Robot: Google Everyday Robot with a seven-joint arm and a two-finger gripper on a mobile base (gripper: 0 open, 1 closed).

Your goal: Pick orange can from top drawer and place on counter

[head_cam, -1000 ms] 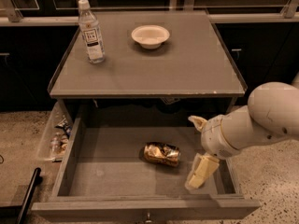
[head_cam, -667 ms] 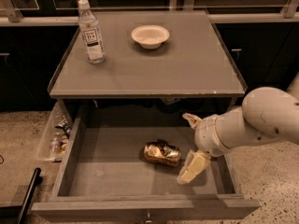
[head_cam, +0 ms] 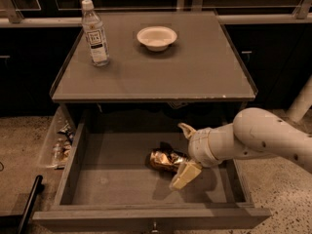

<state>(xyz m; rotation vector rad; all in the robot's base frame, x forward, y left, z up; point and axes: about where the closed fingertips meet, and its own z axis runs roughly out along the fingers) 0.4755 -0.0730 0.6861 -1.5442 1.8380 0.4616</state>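
Note:
The orange can [head_cam: 164, 159] lies on its side, dented, in the middle of the open top drawer [head_cam: 112, 179]. My gripper [head_cam: 185, 153] is down inside the drawer at the can's right end. It is open, with one finger [head_cam: 185, 128] behind the can and the other finger [head_cam: 185, 175] in front of it, so the can's right end sits between them. My white arm reaches in from the right. The grey counter [head_cam: 170, 74] is directly above the drawer.
A clear plastic bottle with a white cap [head_cam: 95, 33] stands at the counter's back left. A white bowl [head_cam: 156, 37] sits at the back middle. A clear bin of small items [head_cam: 58, 143] hangs left of the drawer. A black bar [head_cam: 29, 206] lies on the floor at lower left.
My gripper has moved left across the drawer toward the orange can. Its fingers now straddle the can's right end. The can has not moved.

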